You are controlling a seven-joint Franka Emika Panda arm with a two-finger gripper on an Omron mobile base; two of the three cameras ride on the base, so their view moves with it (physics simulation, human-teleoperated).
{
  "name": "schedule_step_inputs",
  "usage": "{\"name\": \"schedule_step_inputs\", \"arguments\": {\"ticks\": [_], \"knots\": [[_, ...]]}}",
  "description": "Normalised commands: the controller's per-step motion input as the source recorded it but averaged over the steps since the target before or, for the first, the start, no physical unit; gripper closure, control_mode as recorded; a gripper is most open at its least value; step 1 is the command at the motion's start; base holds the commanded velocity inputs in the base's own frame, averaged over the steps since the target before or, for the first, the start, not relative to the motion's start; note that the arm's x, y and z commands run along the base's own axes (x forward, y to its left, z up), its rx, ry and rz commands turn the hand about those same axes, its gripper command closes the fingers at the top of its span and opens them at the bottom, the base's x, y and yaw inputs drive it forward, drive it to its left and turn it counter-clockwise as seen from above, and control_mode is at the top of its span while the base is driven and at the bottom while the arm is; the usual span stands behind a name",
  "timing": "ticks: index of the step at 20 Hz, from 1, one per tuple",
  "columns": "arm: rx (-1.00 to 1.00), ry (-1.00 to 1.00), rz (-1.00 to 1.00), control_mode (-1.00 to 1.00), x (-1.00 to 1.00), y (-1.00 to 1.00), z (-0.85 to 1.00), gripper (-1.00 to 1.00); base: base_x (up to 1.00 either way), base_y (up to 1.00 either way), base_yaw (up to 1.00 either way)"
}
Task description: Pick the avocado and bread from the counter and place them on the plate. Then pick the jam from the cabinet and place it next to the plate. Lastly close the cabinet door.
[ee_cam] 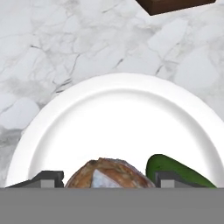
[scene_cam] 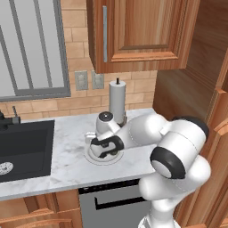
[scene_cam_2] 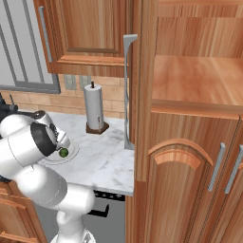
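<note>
Along the right side of the kitchen stands the tall brown wooden cabinet (scene_cam_2: 190, 156), its upper door swung open edge-on over the worktop, showing bare wooden shelves; no jam jar can be made out on them. Beside it runs the white-grey marble counter (scene_cam: 67, 162), with a dark sink (scene_cam: 24, 149) set into its left end and a paper towel holder (scene_cam: 117, 100) upright near its back edge. Near the counter's front edge, right of the sink, lies the round white plate (ee_cam: 118, 109). Both foods rest on the plate: the brown crusty bread (ee_cam: 107, 175) and, just beside it, the dark green avocado (ee_cam: 177, 173). Reaching low over the plate is the white arm's gripper (ee_cam: 107, 180), its two dark fingertips (ee_cam: 48, 178) spread on either side of the bread; whether they touch the loaf cannot be told.
</note>
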Motion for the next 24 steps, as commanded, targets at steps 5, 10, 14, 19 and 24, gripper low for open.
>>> {"name": "schedule_step_inputs", "arguments": {"ticks": [5,10,14,19,24], "knots": [[0.00,0.01,-0.05,-1.00,0.09,0.09,-0.04,1.00,0.00,0.00,0.00],[0.00,0.00,-0.06,-1.00,0.00,0.04,0.00,-1.00,0.00,0.00,0.00],[0.00,0.00,-0.02,-1.00,-0.01,0.00,0.00,-1.00,0.00,0.00,0.00],[0.00,0.00,0.00,-1.00,0.00,-0.01,0.00,-1.00,0.00,0.00,0.00],[0.00,0.00,0.00,-1.00,-0.07,-0.08,0.05,-1.00,0.00,0.00,0.00]]}}
